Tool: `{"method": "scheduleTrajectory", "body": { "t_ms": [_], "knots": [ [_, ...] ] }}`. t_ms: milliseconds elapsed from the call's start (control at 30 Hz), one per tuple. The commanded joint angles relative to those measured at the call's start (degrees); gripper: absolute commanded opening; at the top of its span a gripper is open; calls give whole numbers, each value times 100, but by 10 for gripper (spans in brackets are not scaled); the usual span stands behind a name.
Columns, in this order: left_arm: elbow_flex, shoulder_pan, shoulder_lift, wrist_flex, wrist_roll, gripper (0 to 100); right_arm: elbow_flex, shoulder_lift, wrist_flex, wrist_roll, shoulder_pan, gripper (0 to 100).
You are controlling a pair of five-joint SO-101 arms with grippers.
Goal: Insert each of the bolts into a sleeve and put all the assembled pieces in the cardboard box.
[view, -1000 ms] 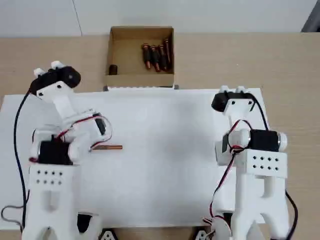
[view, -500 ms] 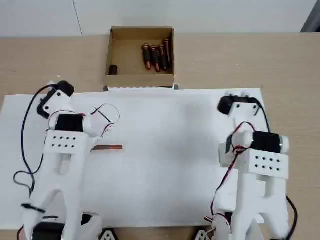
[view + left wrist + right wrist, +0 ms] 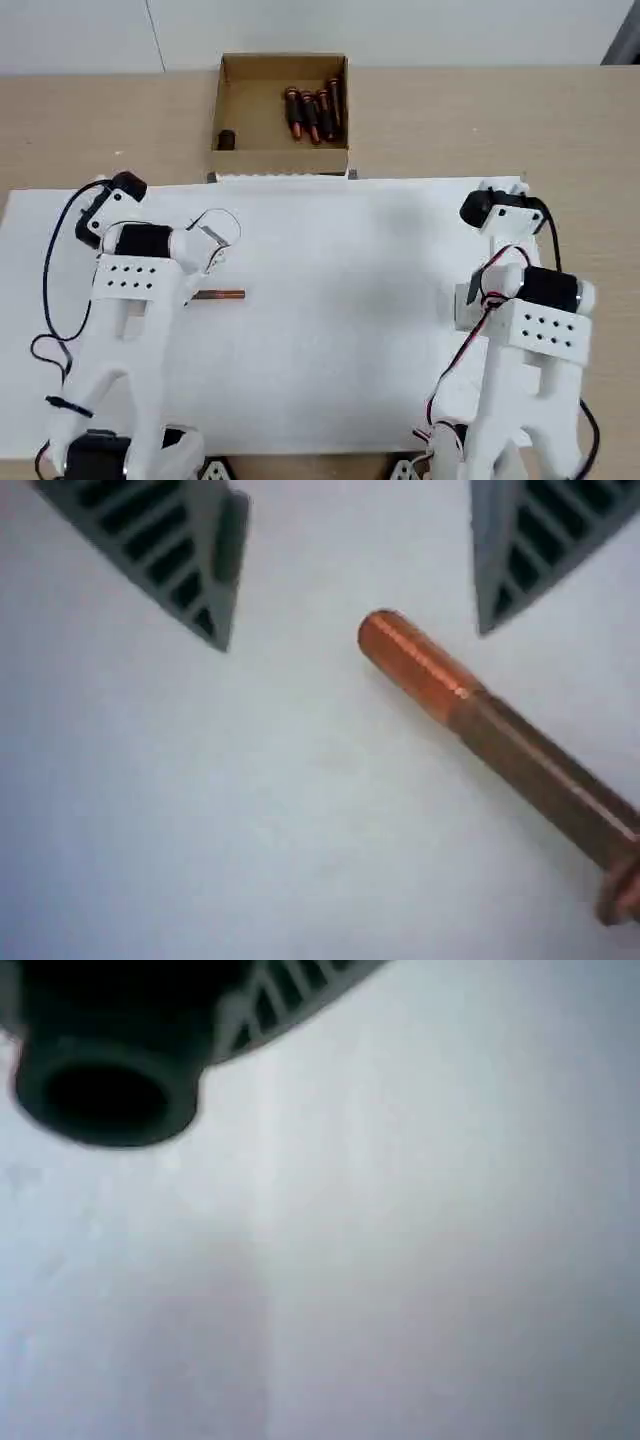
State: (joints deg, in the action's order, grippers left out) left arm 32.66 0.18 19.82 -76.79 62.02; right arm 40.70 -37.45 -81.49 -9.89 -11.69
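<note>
Left hand (image 3: pixel 350 630) now low over the bolt (image 3: pixel 480 720); right arm (image 3: pixel 525 320) farther right.

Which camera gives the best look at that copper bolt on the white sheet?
The left wrist view: the bolt lies large and close, near the open fingers. The high view shows it small beside the left arm. The right wrist view faces a black sleeve instead.

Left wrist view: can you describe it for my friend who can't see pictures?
A copper-coloured bolt lies on a white sheet, with one end just below the gap of the left gripper. The gripper is open, and its two grey fingers do not touch the bolt.
</note>
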Motion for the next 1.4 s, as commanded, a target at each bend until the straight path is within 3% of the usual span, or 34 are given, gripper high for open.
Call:
{"method": "scheduleTrajectory", "body": {
  "t_ms": [0,300,867,1367],
  "knots": [
    [-303,-44,-246,-141,18,163,-35,-119,84,53,-40,3],
    [-1051,-774,-1451,-818,18,163,-35,-110,84,62,-40,3],
    [-1253,-413,-1793,-897,18,163,281,-110,497,62,-31,3],
    [-1182,-431,-2312,-404,18,163,281,-110,497,53,-31,3]
  ]
}}
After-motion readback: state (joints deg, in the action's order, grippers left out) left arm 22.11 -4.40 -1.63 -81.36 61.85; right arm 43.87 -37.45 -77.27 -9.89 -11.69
